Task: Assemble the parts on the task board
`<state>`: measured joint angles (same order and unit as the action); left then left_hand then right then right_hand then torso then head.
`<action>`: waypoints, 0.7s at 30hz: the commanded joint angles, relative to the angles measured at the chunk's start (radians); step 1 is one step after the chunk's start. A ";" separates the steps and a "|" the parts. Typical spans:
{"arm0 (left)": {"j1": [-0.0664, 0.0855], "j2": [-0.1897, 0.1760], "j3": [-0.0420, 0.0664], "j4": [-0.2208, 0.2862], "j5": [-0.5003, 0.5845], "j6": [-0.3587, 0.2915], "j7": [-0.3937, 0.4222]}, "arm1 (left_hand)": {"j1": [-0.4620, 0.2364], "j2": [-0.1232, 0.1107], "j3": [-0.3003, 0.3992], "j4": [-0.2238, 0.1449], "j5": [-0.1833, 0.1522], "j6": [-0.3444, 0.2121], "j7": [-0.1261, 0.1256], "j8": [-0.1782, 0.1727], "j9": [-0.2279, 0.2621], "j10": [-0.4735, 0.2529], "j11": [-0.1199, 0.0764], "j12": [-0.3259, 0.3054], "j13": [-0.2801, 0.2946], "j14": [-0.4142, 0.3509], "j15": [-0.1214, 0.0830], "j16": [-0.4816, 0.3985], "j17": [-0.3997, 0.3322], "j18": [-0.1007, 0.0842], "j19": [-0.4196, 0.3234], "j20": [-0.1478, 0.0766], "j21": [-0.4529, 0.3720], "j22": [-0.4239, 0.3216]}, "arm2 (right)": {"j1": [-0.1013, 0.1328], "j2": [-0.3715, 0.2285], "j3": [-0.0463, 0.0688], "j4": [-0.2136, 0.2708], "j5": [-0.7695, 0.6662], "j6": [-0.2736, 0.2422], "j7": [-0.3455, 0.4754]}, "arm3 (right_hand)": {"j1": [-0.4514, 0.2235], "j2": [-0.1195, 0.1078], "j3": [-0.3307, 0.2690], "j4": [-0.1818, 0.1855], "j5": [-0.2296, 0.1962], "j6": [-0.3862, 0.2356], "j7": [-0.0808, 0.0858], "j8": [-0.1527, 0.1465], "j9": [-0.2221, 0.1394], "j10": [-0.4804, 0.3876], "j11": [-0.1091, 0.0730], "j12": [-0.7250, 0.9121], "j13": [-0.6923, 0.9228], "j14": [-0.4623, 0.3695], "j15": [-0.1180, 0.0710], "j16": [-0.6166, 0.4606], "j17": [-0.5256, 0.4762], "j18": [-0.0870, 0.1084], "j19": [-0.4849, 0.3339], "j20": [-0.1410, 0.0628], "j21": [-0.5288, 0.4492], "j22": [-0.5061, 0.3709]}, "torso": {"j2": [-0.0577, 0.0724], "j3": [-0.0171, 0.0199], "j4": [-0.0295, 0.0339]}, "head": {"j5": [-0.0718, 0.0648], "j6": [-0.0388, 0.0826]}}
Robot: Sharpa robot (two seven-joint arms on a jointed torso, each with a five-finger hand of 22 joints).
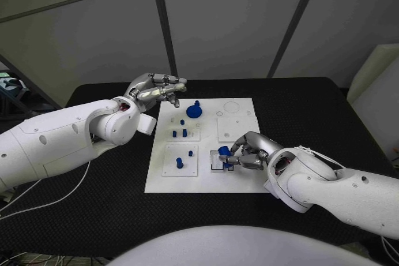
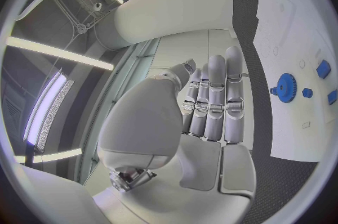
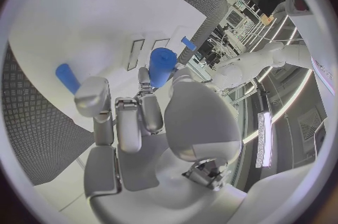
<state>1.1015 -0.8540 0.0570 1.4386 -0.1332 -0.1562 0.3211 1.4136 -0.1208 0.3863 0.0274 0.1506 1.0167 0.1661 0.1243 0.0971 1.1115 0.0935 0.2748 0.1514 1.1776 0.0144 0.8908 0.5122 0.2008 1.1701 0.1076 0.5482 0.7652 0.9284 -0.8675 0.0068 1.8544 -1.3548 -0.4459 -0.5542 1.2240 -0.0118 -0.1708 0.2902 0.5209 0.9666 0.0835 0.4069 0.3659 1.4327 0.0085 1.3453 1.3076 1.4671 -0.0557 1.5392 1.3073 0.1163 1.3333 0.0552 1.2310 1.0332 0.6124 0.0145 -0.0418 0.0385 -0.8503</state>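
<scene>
two robot hands over one white task board (image 1: 237, 182) on a black surface (image 1: 308, 116). right robot hand (image 1: 247, 152): low at the board's near right, fingers pinched on a blue part (image 1: 224, 151) above a small recessed fixture, seemingly poised to seat it; the right wrist view shows a blue cylinder (image 3: 162, 65) at the fingertips (image 3: 143, 79). left robot hand (image 1: 156, 89): raised off the board's far left corner, fingers together and bent, holding nothing, likely parked clear of the work. other items: blue gear-like disc (image 1: 194, 111) at the far edge; small blue pegs (image 1: 180, 161) standing in the left-hand plates. room: grey panelled walls behind, loose cables at the surface's left.
</scene>
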 commanded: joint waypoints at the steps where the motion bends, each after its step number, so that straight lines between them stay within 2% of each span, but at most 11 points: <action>1: 0.002 -0.001 0.001 0.003 -0.002 0.012 0.002 | 0.006 0.001 -0.002 -0.004 -0.001 0.003 0.000 0.002 -0.001 -0.008 0.000 0.006 0.001 -0.008 0.000 0.006 -0.001 -0.018 0.000 0.002 -0.005 0.002 | 0.002 0.010 0.001 -0.008 0.001 0.053 -0.010 | -0.017 0.002 -0.014 0.000 -0.015 0.008 -0.006 0.009 0.007 -0.003 -0.006 -0.007 0.040 0.087 -0.007 0.000 0.184 -0.012 0.002 -0.007 -0.001 -0.001 | 0.000 0.0006 -0.0023 | 0.004 -0.003; 10: 0.002 -0.001 0.001 0.004 -0.002 0.012 0.002 | 0.006 0.001 -0.002 -0.004 -0.001 0.003 0.000 0.002 -0.001 -0.008 0.000 0.006 0.001 -0.008 0.000 0.006 -0.001 -0.018 0.000 0.002 -0.005 0.002 | 0.002 0.026 0.001 -0.024 -0.021 0.047 -0.019 | -0.049 0.011 -0.045 0.000 -0.098 0.014 -0.013 0.027 0.030 -0.001 -0.013 -0.012 0.041 0.088 -0.012 0.000 0.184 -0.012 0.002 -0.012 -0.002 -0.001 | -0.001 0.0014 -0.0009 | 0.006 -0.006; 12: 0.002 -0.002 0.001 0.004 -0.002 0.012 0.002 | 0.006 0.001 -0.002 -0.004 -0.001 0.003 0.000 0.002 -0.001 -0.008 0.000 0.006 0.001 -0.008 0.000 0.006 -0.001 -0.018 0.000 0.002 -0.005 0.002 | 0.002 0.028 0.001 -0.027 -0.025 0.046 -0.018 | -0.060 0.007 -0.055 0.000 -0.115 0.013 -0.014 0.030 0.035 -0.001 -0.013 -0.013 0.042 0.088 -0.013 0.000 0.184 -0.012 0.002 -0.013 -0.003 -0.001 | 0.000 0.0014 -0.0008 | 0.007 -0.006; 15: 0.002 -0.002 0.001 0.004 -0.002 0.012 0.002 | 0.006 0.001 -0.002 -0.004 -0.001 0.003 0.000 0.002 -0.001 -0.008 0.000 0.006 0.001 -0.008 0.000 0.006 -0.001 -0.018 0.000 0.002 -0.005 0.002 | 0.002 0.033 0.001 -0.030 -0.030 0.045 -0.014 | -0.085 0.000 -0.072 0.001 -0.159 0.010 -0.014 0.035 0.043 0.000 -0.013 -0.014 0.043 0.088 -0.013 -0.001 0.184 -0.012 0.002 -0.013 -0.004 -0.001 | 0.000 0.0012 -0.0007 | 0.007 -0.006; 21: 0.002 -0.003 0.001 0.004 -0.002 0.012 0.001 | 0.006 0.001 -0.002 -0.004 -0.001 0.003 0.000 0.002 -0.001 -0.008 0.000 0.006 0.001 -0.008 0.000 0.006 -0.001 -0.018 0.000 0.002 -0.005 0.002 | 0.002 0.038 0.001 -0.034 -0.040 0.042 -0.011 | -0.136 -0.017 -0.076 0.003 -0.273 -0.001 -0.013 0.041 0.058 -0.006 -0.012 -0.027 0.037 0.087 -0.012 -0.002 0.183 -0.012 0.000 -0.013 -0.007 -0.004 | 0.000 0.0006 -0.0020 | 0.011 -0.008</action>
<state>1.1016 -0.8564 0.0570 1.4404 -0.1332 -0.1554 0.3201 1.4136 -0.1208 0.3863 0.0274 0.1506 1.0167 0.1661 0.1243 0.0972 1.1115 0.0936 0.2748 0.1512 1.1776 0.0144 0.8908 0.5124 0.2008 1.1701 0.1076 0.5482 0.7652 0.9288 -0.8298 0.0077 1.8202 -1.3763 -0.4076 -0.5689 1.0931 -0.0303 -0.2452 0.2940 0.2521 0.9711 0.0716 0.4442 0.4228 1.4301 -0.0009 1.3203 1.3076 1.4667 -0.0629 1.5392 1.3080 0.1164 1.3329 0.0479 1.2266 1.0301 0.6124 0.0156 -0.0429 0.0490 -0.8582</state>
